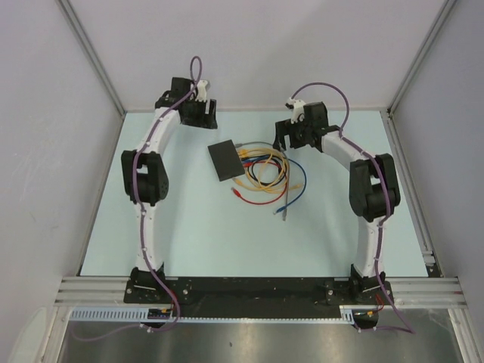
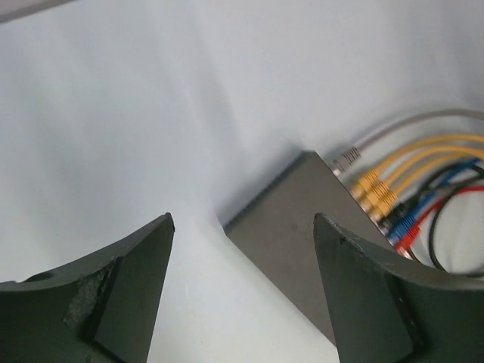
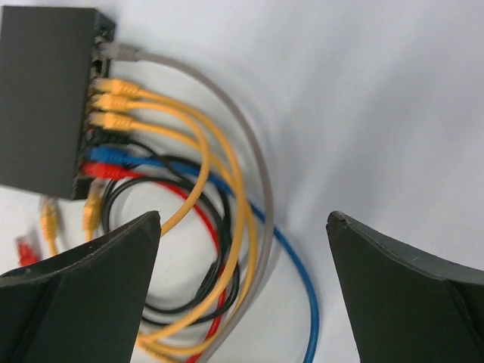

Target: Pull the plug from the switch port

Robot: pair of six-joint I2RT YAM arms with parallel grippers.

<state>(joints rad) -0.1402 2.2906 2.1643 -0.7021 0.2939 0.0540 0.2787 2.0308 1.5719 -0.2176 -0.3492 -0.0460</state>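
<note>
Matte black switch (image 3: 45,98), glossy plastic cables (image 3: 227,197)

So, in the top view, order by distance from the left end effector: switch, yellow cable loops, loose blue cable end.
1. The switch, slightly right of the left end effector.
2. The yellow cable loops, right of the switch.
3. The loose blue cable end, farthest, toward the near edge.

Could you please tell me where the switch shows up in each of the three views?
Top external: switch just above and left of mid-picture.
Left wrist: switch lower centre, slanting down to the right.
Right wrist: switch in the top left corner.
Shared landmark: the yellow plugs along its socket edge.
</note>
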